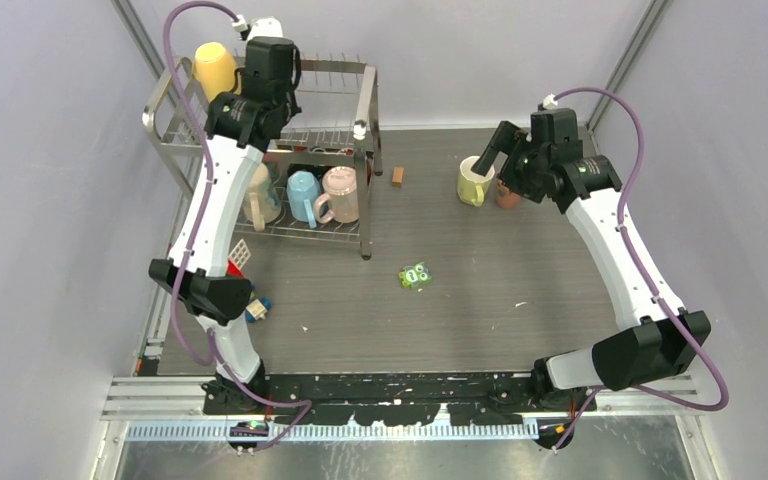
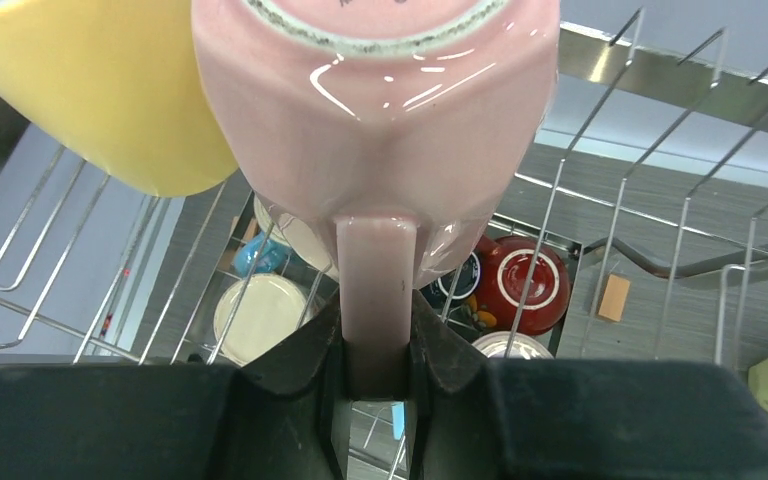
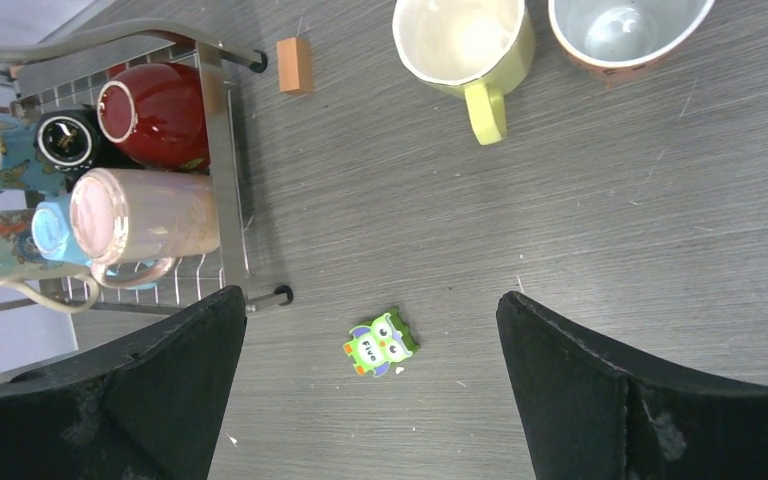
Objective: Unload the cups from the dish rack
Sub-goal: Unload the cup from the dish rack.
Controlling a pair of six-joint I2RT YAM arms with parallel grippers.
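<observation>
The steel dish rack (image 1: 365,110) stands at the far left. My left gripper (image 2: 377,330) is over its upper tier (image 1: 265,45), shut on the handle of an upturned pink mug (image 2: 380,110). A yellow mug (image 2: 100,100) sits beside it on the prongs (image 1: 214,68). On the lower tier lie a cream mug (image 1: 258,195), a light blue mug (image 1: 303,195) and a pink mug (image 1: 340,193). The right wrist view also shows a red mug (image 3: 155,115) there. My right gripper (image 3: 370,330) is open and empty above the table, near a lime mug (image 1: 474,182) and an orange mug (image 1: 507,193) standing upright.
A green owl block (image 1: 415,275) lies mid-table, under my right gripper in its wrist view (image 3: 380,343). A small orange block (image 1: 397,176) lies right of the rack. Toy blocks (image 1: 257,305) lie by the left arm. Grey walls close in both sides.
</observation>
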